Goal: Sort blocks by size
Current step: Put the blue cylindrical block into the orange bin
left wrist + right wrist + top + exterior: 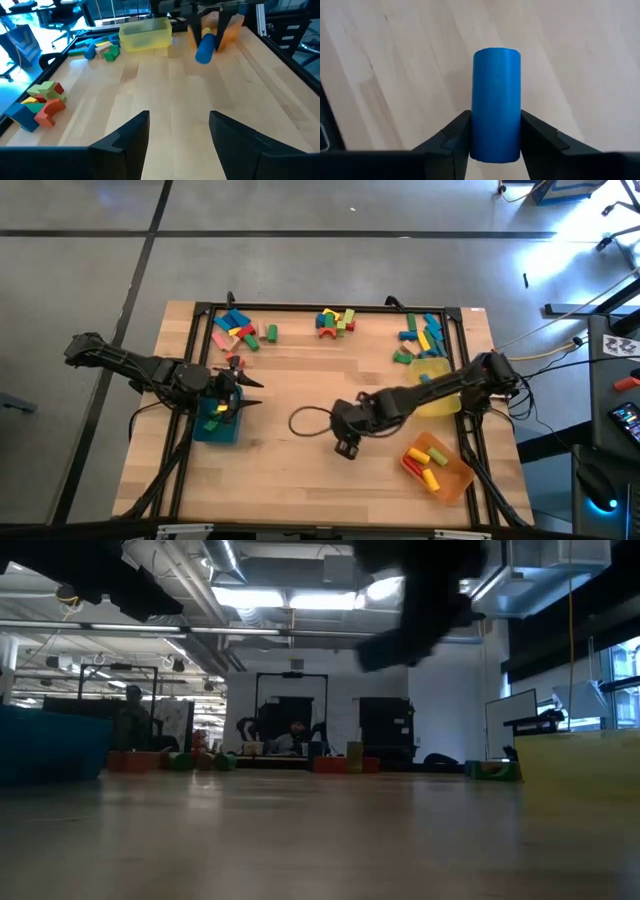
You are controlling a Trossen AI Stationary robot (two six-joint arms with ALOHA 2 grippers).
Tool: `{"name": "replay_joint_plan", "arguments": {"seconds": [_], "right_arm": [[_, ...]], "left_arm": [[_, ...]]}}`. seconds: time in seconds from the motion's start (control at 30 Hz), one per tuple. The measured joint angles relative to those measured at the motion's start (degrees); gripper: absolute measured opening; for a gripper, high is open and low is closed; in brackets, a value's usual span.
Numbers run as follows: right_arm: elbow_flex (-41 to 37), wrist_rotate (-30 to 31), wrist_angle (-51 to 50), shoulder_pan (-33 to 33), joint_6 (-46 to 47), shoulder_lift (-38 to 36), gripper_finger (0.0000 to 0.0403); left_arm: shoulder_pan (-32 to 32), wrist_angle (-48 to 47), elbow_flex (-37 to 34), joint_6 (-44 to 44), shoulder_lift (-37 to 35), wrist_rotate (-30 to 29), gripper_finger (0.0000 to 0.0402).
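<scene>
A light wooden table [300, 470] w/ a black frame is sitting on a grey concrete floor. The right gripper [495, 142] is hovering above the table's middle, fingers [451, 137] clamping a blue cylinder block [496, 102] between them; the same cylinder [205, 46] is showing in the left wrist view, hanging clear of the wood. The left gripper [179, 135] is waiting over the teal tray [217, 425] at the left side, jaws spread, nothing between them. Loose blocks [335, 320] are lying in three clusters along the far edge. A yellow tray [435, 385] and an orange tray [437, 465], holding yellow and red pieces, are sitting at the right.
</scene>
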Motion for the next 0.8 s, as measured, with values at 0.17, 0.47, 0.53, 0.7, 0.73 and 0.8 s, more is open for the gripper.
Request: {"name": "replay_joint_plan", "arguments": {"seconds": [0.17, 0.47, 0.53, 0.7, 0.73, 0.8], "right_arm": [[0.0, 2.8, -8.8, 4.9, 9.5, -1.8, 0.014], [0.0, 5.5, -23.0, 16.7, 30.2, -4.3, 0.014], [0.0, 6.5, -25.3, 19.7, 35.1, -5.0, 0.014], [0.0, 7.9, -31.8, 27.2, 50.3, -7.1, 0.014], [-0.1, 7.9, -32.3, 28.7, 53.1, -7.5, 0.014], [0.0, 8.0, -33.0, 31.6, 59.1, -8.1, 0.014]], "left_arm": [[0.0, -0.2, 0.0, -3.3, 0.0, 0.0, 0.0191], [0.0, -1.5, 0.0, -4.9, 0.0, 0.0, 0.0191], [0.0, -1.6, 0.0, -4.7, 0.0, 0.0, 0.0191], [0.0, -1.5, 0.0, -3.5, 0.0, 0.0, 0.0191], [0.0, -1.5, 0.0, -3.5, 0.0, 0.0, 0.0191], [0.0, -1.5, 0.0, -3.5, 0.0, 0.0, 0.0191]]}}
